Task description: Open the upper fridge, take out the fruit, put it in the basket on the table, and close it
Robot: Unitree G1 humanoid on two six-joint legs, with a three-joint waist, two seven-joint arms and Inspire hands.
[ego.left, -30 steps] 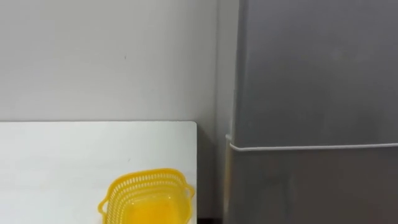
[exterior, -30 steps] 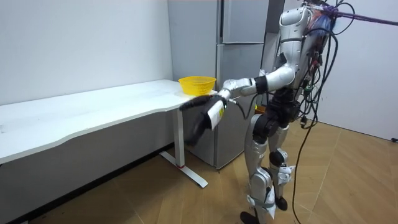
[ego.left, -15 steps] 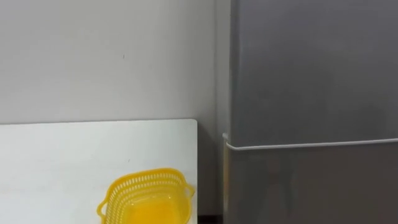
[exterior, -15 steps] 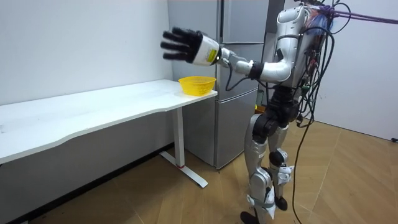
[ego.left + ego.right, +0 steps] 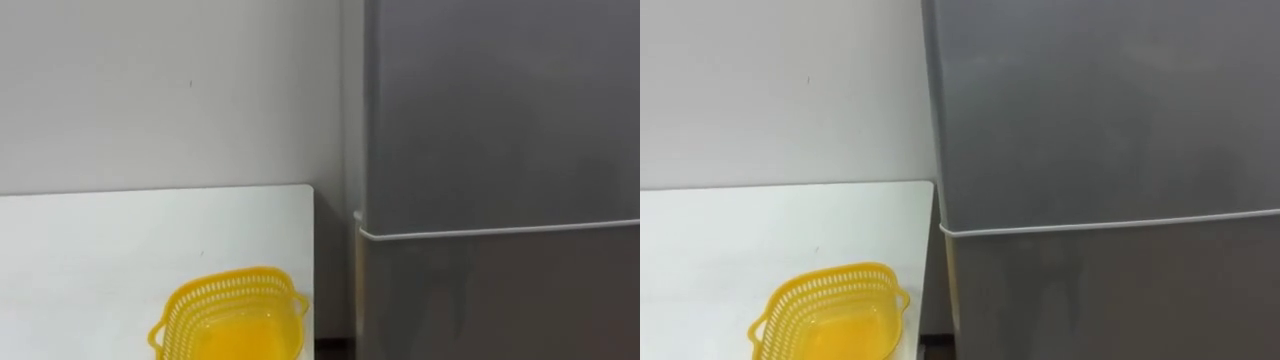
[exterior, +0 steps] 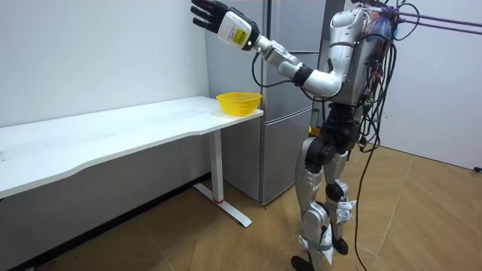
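1. Left eye view: The upper fridge door [image 5: 500,110] stood at the right and was fully shut, so the contents were hidden. A thin white seam [image 5: 500,231] ran level across the fridge front. It separated the upper door from the lower fridge door [image 5: 500,300], which was also shut.
2. Left eye view: A white table [image 5: 100,250] stood just left of the fridge, against a pale wall [image 5: 170,90], with a narrow dark gap between table edge and fridge side. A yellow perforated basket [image 5: 228,315] sat upright on the table, near the edge that faced the fridge.
3. Room view: The robot stood upright on the wooden floor [image 6: 188,241] before the fridge, beside the end of the table.
4. Room view: The left arm reached up and forward from the shoulder toward the room view's left, with the elbow sharply bent. The left hand [image 6: 213,13] was held at about head height, higher than the basket. Its fingers were straight and spread, and it grasped nothing. The hand did not touch the fridge.
5. Right eye view: The arrangement matched items 1 and 2. The basket lay at the lower left on the table, and both doors were shut at the right.
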